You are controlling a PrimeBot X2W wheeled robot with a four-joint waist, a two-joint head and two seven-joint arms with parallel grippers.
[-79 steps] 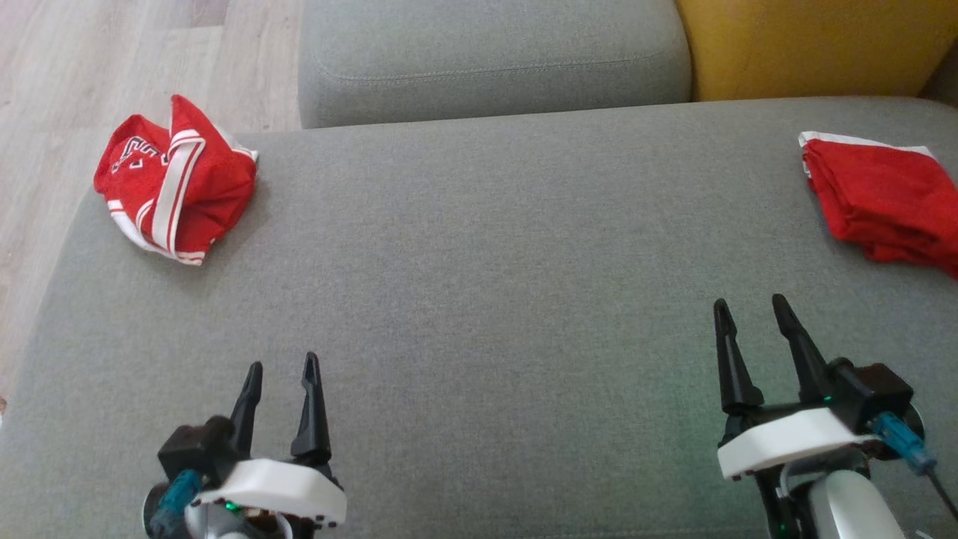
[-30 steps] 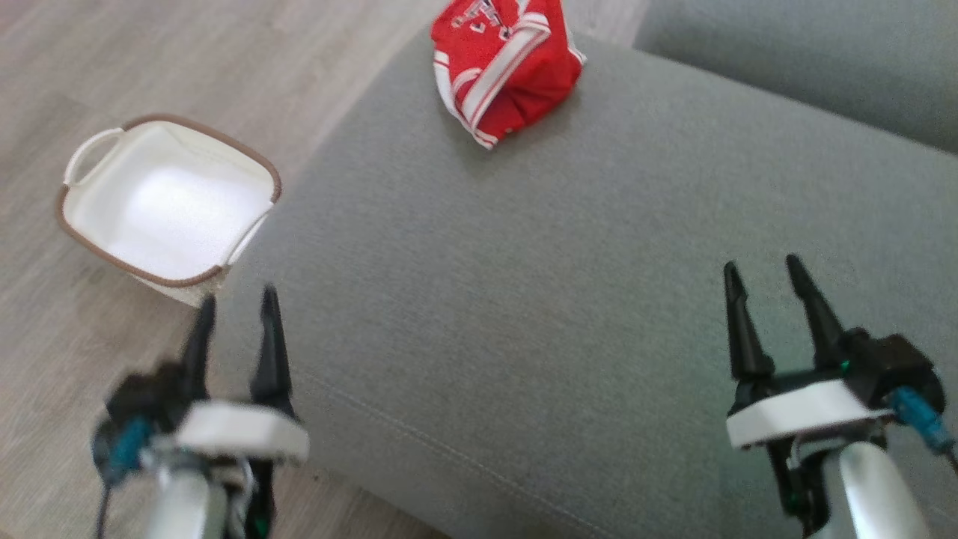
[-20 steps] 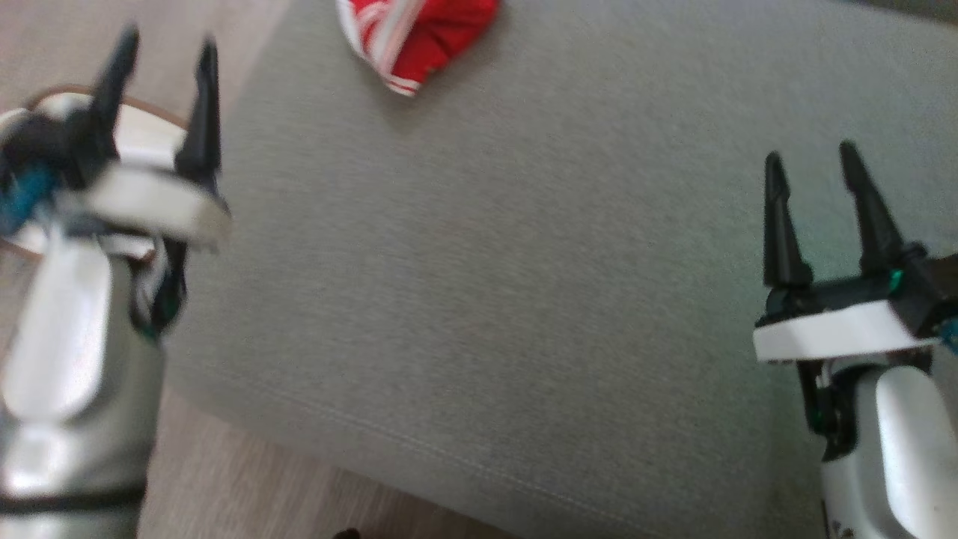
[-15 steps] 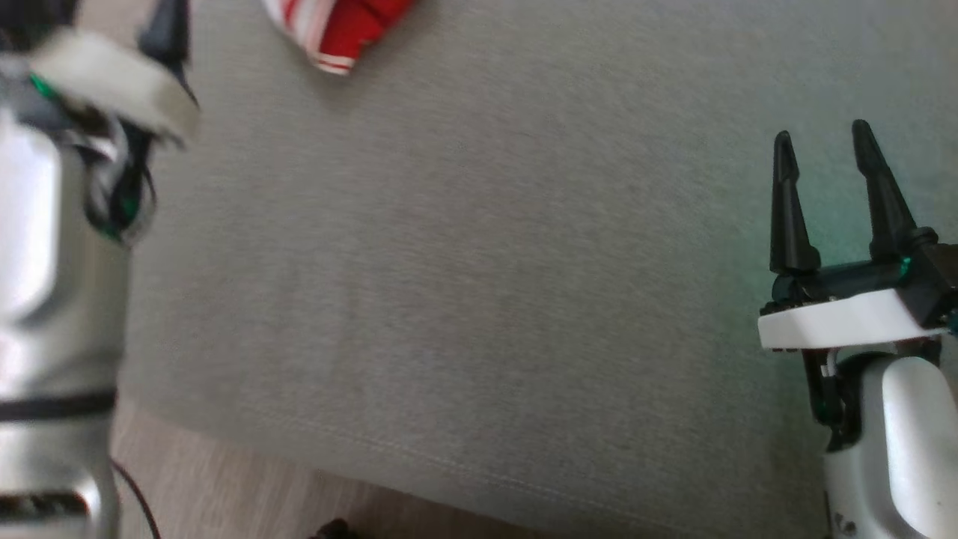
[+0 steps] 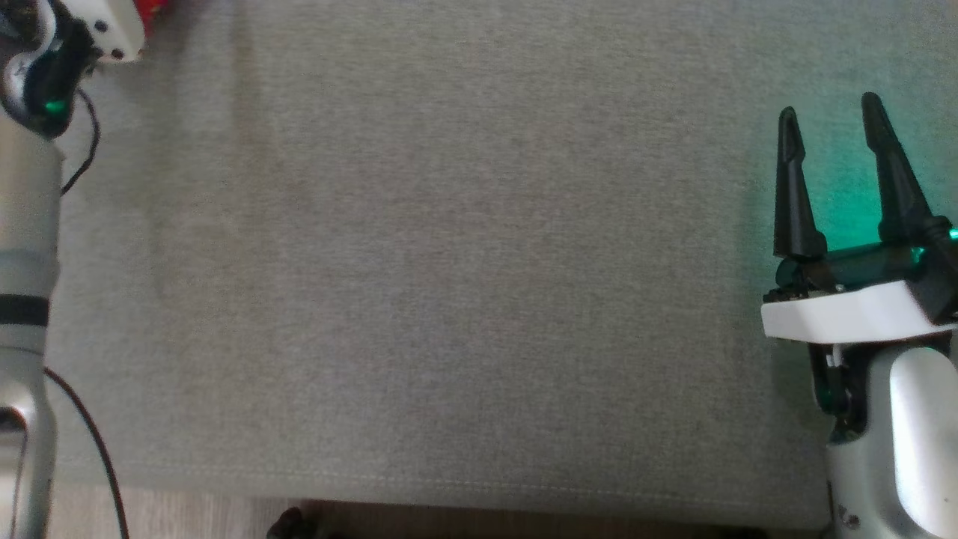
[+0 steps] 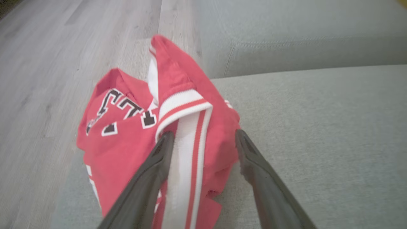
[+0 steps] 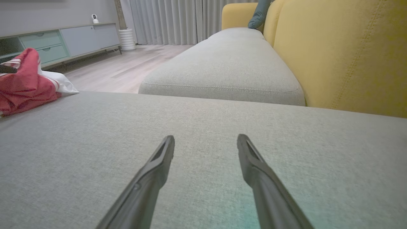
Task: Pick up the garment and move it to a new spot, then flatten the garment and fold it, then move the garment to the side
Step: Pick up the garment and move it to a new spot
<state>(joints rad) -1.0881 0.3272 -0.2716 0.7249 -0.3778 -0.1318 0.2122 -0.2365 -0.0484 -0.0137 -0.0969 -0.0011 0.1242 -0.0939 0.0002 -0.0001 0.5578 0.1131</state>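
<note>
The red garment (image 6: 124, 146), with white stripes and black-and-white letters, lies crumpled on the corner of the grey cushion (image 6: 318, 143). My left gripper (image 6: 204, 136) is open right over it, its two fingers standing either side of the white striped band. I cannot tell whether they touch the cloth. In the head view a sliver of the garment (image 5: 155, 7) peeks past my left wrist at the top left. My right gripper (image 5: 829, 120) is open and holds nothing, low over the cushion's right part. In the right wrist view the garment (image 7: 25, 86) sits far left.
The cushion (image 5: 449, 262) stretches wide between my arms, its front edge (image 5: 449, 486) near the bottom. Wooden floor (image 6: 47, 63) lies beyond the garment. A second grey cushion (image 7: 222, 70) and a yellow sofa back (image 7: 343, 57) stand behind.
The head camera has swung and tipped down. My left arm has reached forward to the garment, its fingers now past the top edge of the head view. The right gripper stays open.
</note>
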